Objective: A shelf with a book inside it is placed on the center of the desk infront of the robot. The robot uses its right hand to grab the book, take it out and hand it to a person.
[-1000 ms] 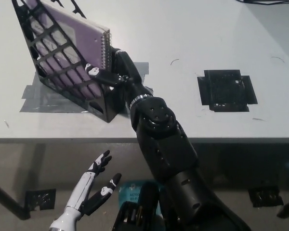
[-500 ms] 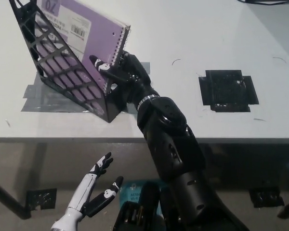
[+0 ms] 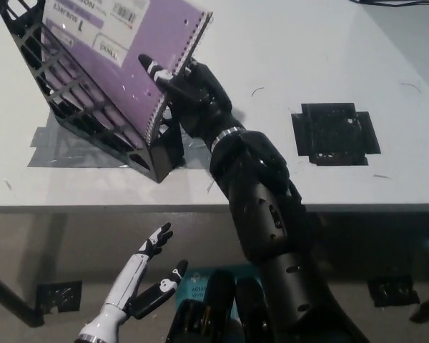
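1. The white tabletop [image 3: 286, 43] carries a black lattice plastic shelf [image 3: 71, 114] taped at its left.
2. The purple spiral-bound book [image 3: 129, 50] sits partly raised out of the shelf, so the hand-over appears yet to come; no person shows.
3. The black right hand [image 3: 189, 89] has its fingers [image 3: 157, 71] clamped on the book's spiral edge.
4. A black tape square [image 3: 336, 132] lies well apart, right.
5. The white left hand [image 3: 146, 275] rests low, fingers spread, holding nothing.

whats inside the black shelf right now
A purple spiral notebook, its upper part sticking out, gripped by the black right hand. The black shelf lattice hides its lower edge.
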Motion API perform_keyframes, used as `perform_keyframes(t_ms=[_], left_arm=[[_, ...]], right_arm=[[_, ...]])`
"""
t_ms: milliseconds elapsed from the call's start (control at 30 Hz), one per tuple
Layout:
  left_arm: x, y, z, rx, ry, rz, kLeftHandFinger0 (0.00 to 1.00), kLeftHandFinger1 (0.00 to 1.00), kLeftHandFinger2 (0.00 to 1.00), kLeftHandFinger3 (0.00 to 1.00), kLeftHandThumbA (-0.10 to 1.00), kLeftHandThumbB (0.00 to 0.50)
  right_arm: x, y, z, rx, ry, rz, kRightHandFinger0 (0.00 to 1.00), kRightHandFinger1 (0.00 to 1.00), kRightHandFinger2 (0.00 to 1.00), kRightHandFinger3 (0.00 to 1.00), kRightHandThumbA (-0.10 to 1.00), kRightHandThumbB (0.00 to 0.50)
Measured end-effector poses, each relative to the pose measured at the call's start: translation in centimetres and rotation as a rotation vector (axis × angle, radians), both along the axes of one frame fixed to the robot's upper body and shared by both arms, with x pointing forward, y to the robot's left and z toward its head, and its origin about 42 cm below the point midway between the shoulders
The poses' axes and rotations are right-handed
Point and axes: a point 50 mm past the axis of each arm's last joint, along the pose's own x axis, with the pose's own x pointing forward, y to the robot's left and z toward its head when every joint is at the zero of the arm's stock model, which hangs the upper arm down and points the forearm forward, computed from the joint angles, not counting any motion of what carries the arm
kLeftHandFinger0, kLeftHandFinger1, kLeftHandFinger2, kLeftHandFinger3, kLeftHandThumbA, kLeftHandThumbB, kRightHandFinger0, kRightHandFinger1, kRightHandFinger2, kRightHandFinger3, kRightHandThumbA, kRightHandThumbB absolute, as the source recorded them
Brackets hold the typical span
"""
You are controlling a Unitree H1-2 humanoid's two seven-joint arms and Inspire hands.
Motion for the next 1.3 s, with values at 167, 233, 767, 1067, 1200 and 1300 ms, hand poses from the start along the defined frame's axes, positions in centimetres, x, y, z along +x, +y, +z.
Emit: perform_keyframes(t_ms=[167, 233, 767, 1067, 1200, 1300], left_arm=[[0.0, 0.0, 0.0, 0.002, -0.002, -0.002, 1.0, 1.0, 1.0, 1.0, 0.67, 0.365], [0.0, 0.0, 0.0, 0.002, -0.003, -0.002, 1.0, 1.0, 1.0, 1.0, 0.67, 0.363], [0.0, -0.2, 0.0, 0.003, -0.014, -0.012, 1.0, 1.0, 1.0, 1.0, 0.67, 0.349], [-0.3, -0.1, -0.2, 0.003, -0.006, -0.009, 1.0, 1.0, 1.0, 1.0, 0.67, 0.357], [-0.8, 0.1, -0.6, 0.003, 0.005, -0.002, 1.0, 1.0, 1.0, 1.0, 0.66, 0.351], [-1.3, 0.4, -0.9, 0.004, 0.015, 0.003, 1.0, 1.0, 1.0, 1.0, 0.67, 0.354]], right_arm=[[-0.3, -0.7, 3.2, 0.105, -0.073, -0.003, 0.0, 0.25, 0.73, 0.85, -0.1, 0.136], [-0.4, -1.0, 4.5, 0.138, -0.1, -0.012, 0.0, 0.25, 0.73, 0.78, -0.1, 0.129], [-1.7, -6.2, 15.9, 0.448, -0.337, -0.089, 0.0, 0.28, 0.6, 1.0, -0.1, 0.044], [-0.5, -11.8, 11.4, 0.621, -0.146, -0.199, 0.0, 0.27, 0.62, 1.0, -0.1, 0.061], [-0.4, -13.7, 7.7, 0.683, -0.042, -0.246, 0.0, 0.3, 0.71, 1.0, -0.1, 0.059], [-0.6, -14.7, 4.5, 0.707, 0.03, -0.278, 0.0, 0.3, 0.69, 1.0, -0.1, 0.058]])
